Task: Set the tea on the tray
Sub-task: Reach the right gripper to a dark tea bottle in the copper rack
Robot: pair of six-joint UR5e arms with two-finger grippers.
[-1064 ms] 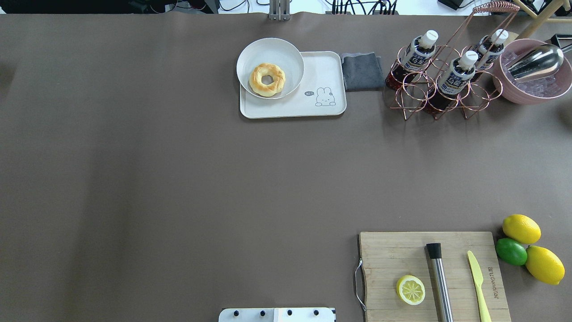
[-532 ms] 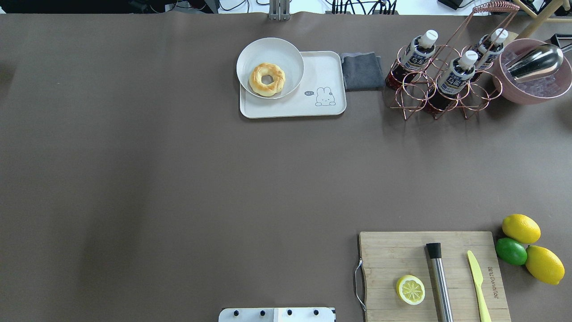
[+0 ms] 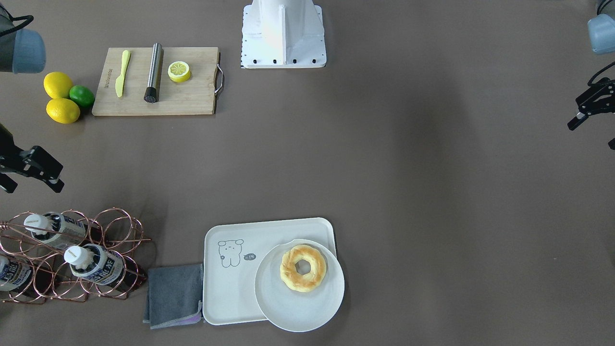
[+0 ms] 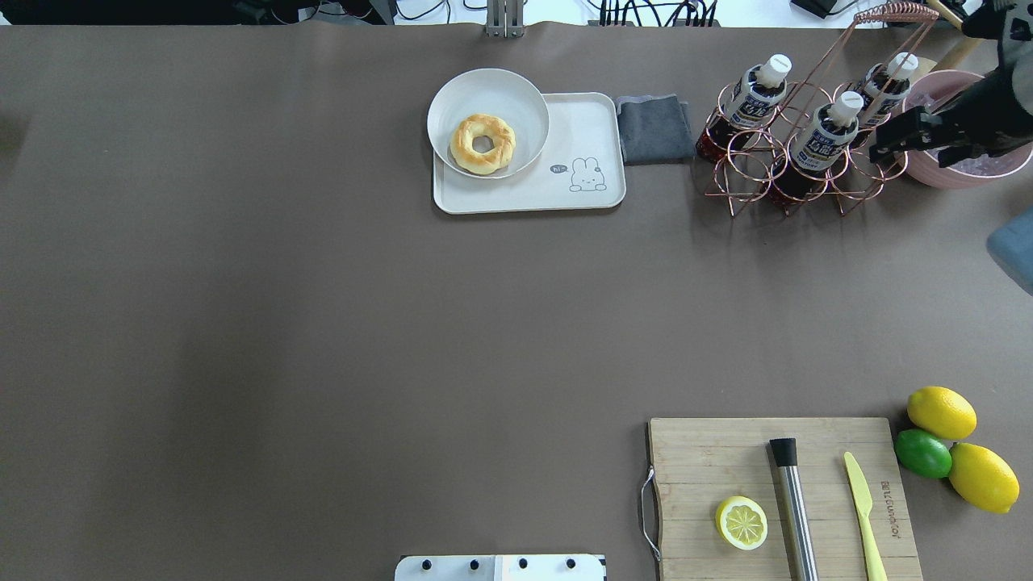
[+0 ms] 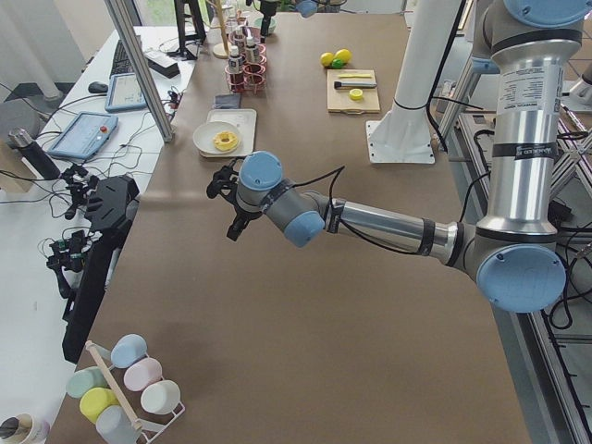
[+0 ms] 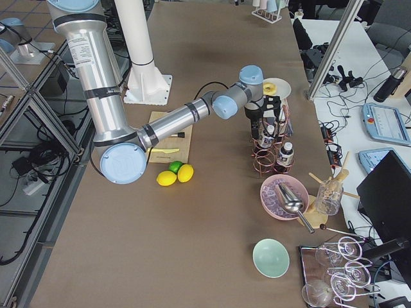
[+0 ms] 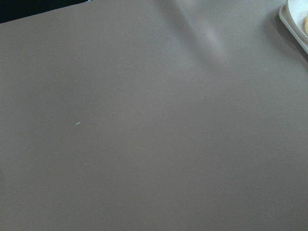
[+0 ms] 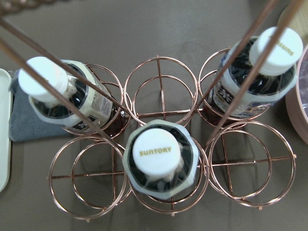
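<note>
Snagging looks like the main danger: the small clear plastic tea bottle with dark reddish-brown liquid and a white cap [image 8: 161, 154] stands in a ring of the copper-coloured wire rack [image 8: 161, 86]. Slanted handle rods cross above the rings, so a finger coming down off-centre could strike a rod or a ring. A lift that is not straight up could drag the whole rack along. Two alike bottles, one at the rack's cloth side [image 8: 53, 79] and one by the pink bowl [image 8: 274, 45], stand close by, and a wide approach might knock them. The landing spot is tight too. The round white plate with a doughnut [image 4: 452, 97] overlaps the off-white rounded rectangular tray [image 4: 597, 121], leaving bare only the part by the line-drawn figure. Beside that end lies a folded grey cloth [image 4: 654, 129].

The right gripper [image 3: 31, 182] hovers above the rack with its fingers apart and holds nothing. Its wrist camera looks almost straight down on the middle bottle's cap, so the tea sits just beneath it, untouched. The left gripper [image 3: 592, 135], fingers also apart and empty, hangs well away over bare table.
</note>
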